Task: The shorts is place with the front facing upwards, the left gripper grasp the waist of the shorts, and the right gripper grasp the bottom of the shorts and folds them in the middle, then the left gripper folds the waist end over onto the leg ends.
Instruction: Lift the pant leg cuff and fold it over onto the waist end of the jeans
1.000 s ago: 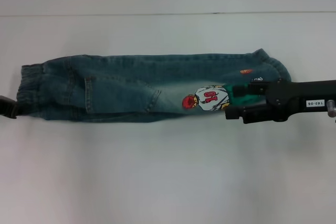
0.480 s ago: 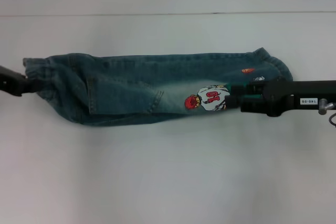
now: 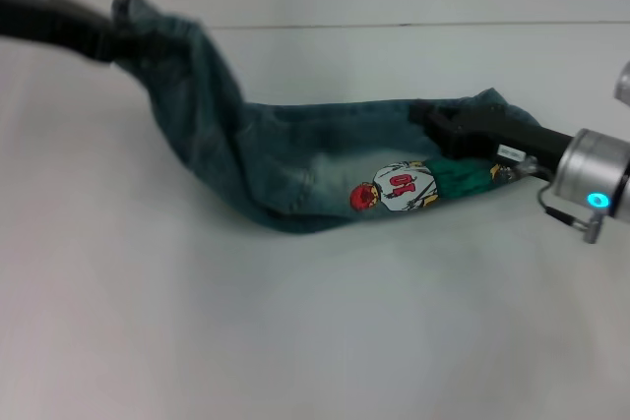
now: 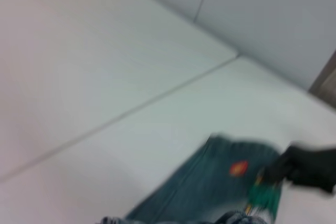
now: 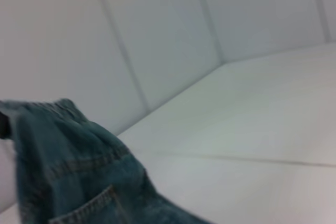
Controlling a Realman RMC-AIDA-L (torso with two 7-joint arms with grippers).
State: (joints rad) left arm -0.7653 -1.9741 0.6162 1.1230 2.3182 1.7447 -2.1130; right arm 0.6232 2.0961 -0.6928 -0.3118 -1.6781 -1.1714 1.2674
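Observation:
The denim shorts (image 3: 285, 159) lie folded lengthwise across the white table, with the number 10 player print (image 3: 399, 187) facing up. My left gripper (image 3: 108, 44), at the far left, is shut on the gathered waist (image 3: 133, 12) and holds it high above the table, so the left half hangs as a slanted sheet. At the right, the leg ends (image 3: 512, 115) rest flat. My right gripper (image 3: 438, 125) sits over them, just behind the print. The left wrist view shows the shorts (image 4: 210, 182) and the right gripper (image 4: 310, 167). In the right wrist view the raised waist (image 5: 47, 108) is visible.
The white table (image 3: 315, 341) spreads wide in front of the shorts. A seam line (image 3: 394, 24) runs across the back, with pale wall behind. My right arm's silver wrist with a blue light (image 3: 596, 179) reaches in from the right edge.
My left gripper has risen from table level, lifting the waist and the left half of the shorts. The right arm has tilted, and its gripper has shifted toward the back of the leg end.

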